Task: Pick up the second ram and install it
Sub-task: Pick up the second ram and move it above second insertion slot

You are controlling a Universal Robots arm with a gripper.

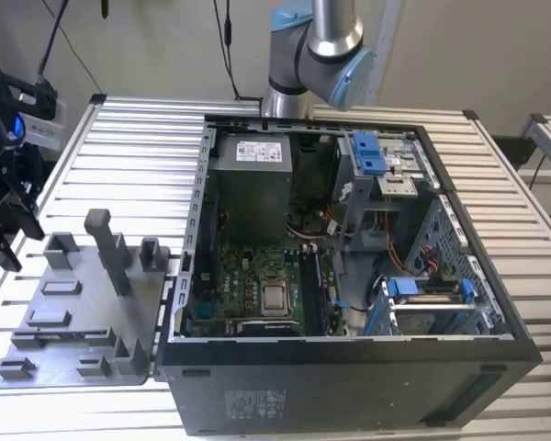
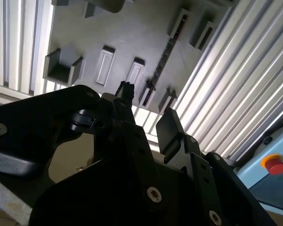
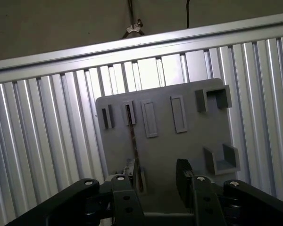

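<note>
The second ram (image 3: 133,141) is a thin dark stick standing on edge in a slot of the grey holder plate (image 3: 179,150). In the exterior view the second ram (image 1: 69,333) lies along the near side of that plate (image 1: 83,303). The second wrist view shows the ram (image 2: 162,61) running between two small grey posts. My gripper (image 3: 158,178) hangs well above the plate, open, with nothing between its black fingers (image 3: 184,172). In the second wrist view the gripper (image 2: 148,110) also stands apart from the ram, one fingertip in line with the stick's near end.
An open computer case (image 1: 349,358) with its motherboard (image 1: 257,285) fills the exterior view's right. A tall grey post (image 1: 106,248) and U-shaped blocks (image 1: 60,248) rise from the plate. Black equipment (image 1: 5,184) stands at the exterior view's left edge. A red button (image 2: 272,165) sits beside the ribbed table (image 3: 47,141).
</note>
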